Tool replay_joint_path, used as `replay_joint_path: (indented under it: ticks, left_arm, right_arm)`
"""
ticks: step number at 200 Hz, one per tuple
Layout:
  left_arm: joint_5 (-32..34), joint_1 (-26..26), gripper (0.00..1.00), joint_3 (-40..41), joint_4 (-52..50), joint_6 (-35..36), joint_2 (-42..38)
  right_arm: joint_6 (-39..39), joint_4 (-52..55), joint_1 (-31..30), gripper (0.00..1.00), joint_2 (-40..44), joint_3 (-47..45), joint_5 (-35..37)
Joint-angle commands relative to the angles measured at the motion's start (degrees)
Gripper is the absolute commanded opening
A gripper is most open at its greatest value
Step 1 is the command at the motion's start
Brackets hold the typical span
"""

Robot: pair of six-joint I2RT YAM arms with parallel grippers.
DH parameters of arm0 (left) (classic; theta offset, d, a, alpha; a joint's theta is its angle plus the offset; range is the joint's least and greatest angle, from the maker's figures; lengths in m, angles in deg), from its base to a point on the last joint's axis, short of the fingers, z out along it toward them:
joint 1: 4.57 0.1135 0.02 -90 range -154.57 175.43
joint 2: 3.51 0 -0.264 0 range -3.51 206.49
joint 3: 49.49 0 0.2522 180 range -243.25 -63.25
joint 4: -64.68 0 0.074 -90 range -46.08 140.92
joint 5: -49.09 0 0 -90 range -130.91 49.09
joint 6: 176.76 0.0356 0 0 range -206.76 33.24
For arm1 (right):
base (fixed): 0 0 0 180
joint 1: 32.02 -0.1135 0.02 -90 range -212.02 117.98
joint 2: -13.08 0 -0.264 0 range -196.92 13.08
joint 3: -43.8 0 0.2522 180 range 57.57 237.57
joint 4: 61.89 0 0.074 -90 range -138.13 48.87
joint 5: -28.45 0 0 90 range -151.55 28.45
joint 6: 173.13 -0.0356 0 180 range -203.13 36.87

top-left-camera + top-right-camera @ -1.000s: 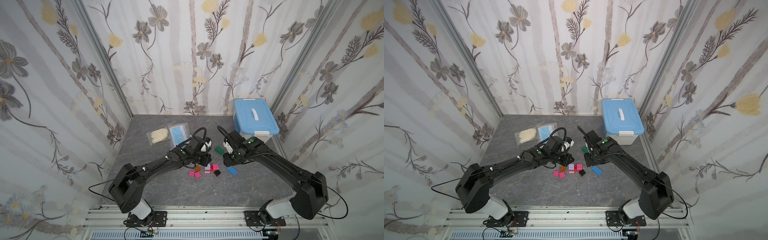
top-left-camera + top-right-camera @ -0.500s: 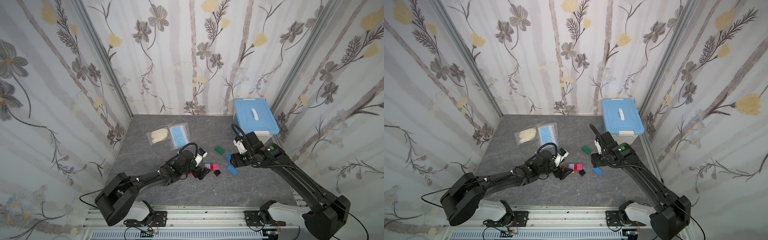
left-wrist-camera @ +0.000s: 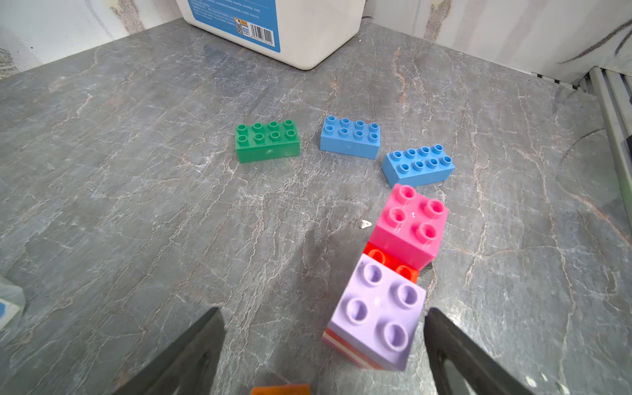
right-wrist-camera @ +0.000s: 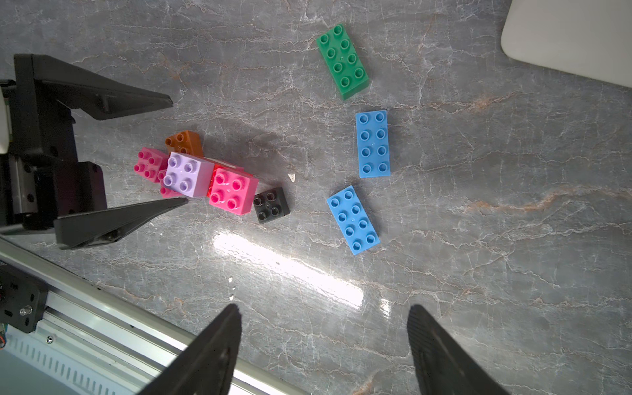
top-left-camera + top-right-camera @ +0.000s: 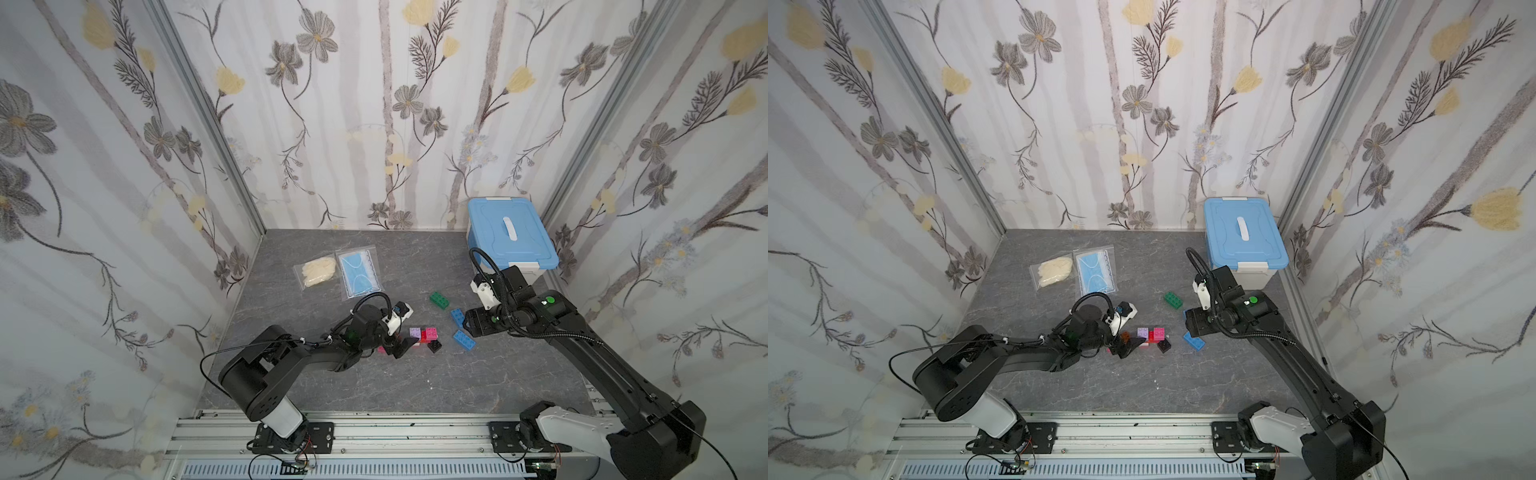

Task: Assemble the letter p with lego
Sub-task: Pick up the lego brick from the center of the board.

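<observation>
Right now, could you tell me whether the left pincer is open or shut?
Open: the left pincer has jaws wide apart, not clamping the lavender brick near their tips.

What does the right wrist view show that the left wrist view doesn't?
Only right wrist: the black brick in clear view, extra pink bricks by the left gripper, the frame rail, the open right gripper.
Only left wrist: the barcode label on the white box, a bag corner.
Both: green brick, two blue bricks, lavender brick and top pink brick on the red brick, and the white box itself.
</observation>
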Motion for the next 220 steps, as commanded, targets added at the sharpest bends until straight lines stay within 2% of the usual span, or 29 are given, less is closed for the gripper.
replay_joint_path:
  ticks: [1, 69, 90, 118, 163, 220]
  left_arm:
    - [-2.74, 0.1, 0.93, -0.95, 4.58, 1.27, 1.55]
    - [-5.57, 0.09, 0.9, -1.82, 9.86, -2.07, 8.98]
    - [-5.92, 0.1, 0.83, -2.02, 9.38, -2.16, 8.97]
    - [-6.42, 0.02, 0.66, -1.96, 9.19, -2.84, 9.63]
    - [-5.94, -0.68, 0.64, -1.38, 9.84, -3.41, 10.59]
    - [-4.28, -1.54, 0.46, -1.05, 10.33, -3.11, 10.6]
  right_arm:
    - [1.56, -2.38, 0.56, 0.78, -0.04, -0.06, -0.03]
    - [1.37, -2.28, 1.42, 0.78, -1.62, -0.41, 0.16]
    - [1.27, -2.28, 1.47, 0.77, -1.88, -0.5, 0.42]
    - [1.27, -2.25, 1.61, 0.77, -2.04, -0.58, 0.51]
    - [1.18, -2.31, 1.69, 0.76, -1.63, -1.46, 0.6]
    - [0.96, -2.29, 1.97, 0.75, -1.47, -1.99, 0.95]
